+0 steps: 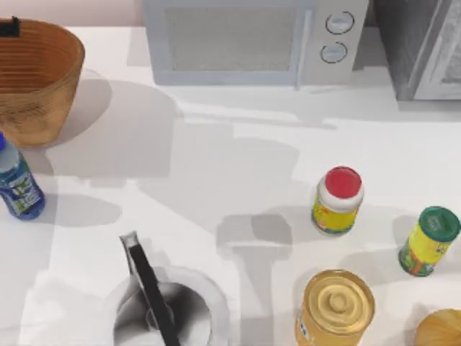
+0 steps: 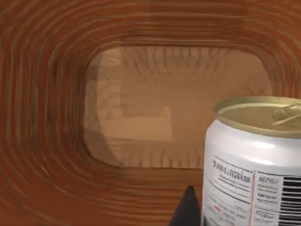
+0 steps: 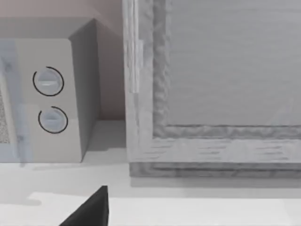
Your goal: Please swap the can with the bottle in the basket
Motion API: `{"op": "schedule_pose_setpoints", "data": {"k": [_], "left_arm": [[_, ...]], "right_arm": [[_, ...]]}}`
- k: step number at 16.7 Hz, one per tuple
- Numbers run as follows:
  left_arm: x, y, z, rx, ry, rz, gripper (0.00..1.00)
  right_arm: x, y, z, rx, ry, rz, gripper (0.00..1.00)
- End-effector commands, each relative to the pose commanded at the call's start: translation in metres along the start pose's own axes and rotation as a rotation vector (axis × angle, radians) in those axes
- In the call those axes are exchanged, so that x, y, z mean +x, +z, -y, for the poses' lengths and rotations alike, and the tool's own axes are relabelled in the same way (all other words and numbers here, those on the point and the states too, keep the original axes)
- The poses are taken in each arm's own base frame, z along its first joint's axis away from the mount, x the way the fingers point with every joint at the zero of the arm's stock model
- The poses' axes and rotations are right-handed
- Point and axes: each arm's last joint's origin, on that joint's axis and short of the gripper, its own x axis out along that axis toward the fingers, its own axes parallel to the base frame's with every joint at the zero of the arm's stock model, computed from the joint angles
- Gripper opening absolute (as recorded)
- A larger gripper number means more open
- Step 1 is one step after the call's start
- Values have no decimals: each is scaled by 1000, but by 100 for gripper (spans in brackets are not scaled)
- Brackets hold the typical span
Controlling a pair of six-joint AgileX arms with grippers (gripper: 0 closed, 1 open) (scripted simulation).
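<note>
The orange-brown wicker basket [image 1: 32, 79] stands at the table's far left corner. A dark part of my left gripper [image 1: 9, 27] shows over its far rim. In the left wrist view the white can [image 2: 254, 165] with a dull gold top hangs close to the camera above the basket's woven floor [image 2: 155, 108]. One dark fingertip [image 2: 186, 207] rests against the can's side, so the gripper is shut on it. The clear-blue bottle [image 1: 18, 184] with a blue cap stands on the table at the left edge, in front of the basket. My right arm is parked, facing the microwave's knobs [image 3: 49, 101].
A microwave [image 1: 245, 40] and a grey cabinet [image 1: 425, 47] line the back. A red-capped jar [image 1: 338, 200], a green-capped jar [image 1: 430, 241] and a gold-lidded yellow tin [image 1: 335, 306] stand at the right front. A grey pan with a dark handle [image 1: 155, 295] sits at the front.
</note>
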Motion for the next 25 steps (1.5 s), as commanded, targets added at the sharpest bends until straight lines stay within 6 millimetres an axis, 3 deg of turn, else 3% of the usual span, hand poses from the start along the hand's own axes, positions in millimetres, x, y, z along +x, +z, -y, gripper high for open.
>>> {"op": "schedule_pose_setpoints", "data": {"k": [3,6,9,13,15,18,25], "left_arm": [[-60,-51,13,4,12,176,0],[-100,-121,24,6,19,373,0],[-108,-194,32,6,20,571,0],[-81,-267,38,5,15,815,0],[-63,-288,39,3,11,914,0],[-42,-305,40,1,5,1028,0],[-34,-310,41,-1,2,1078,0]], "right_arm": [[0,0,0,0,0,0,100],[0,0,0,0,0,0,100],[0,0,0,0,0,0,100],[0,0,0,0,0,0,100],[0,0,0,0,0,0,100],[0,0,0,0,0,0,100],[0,0,0,0,0,0,100]]}}
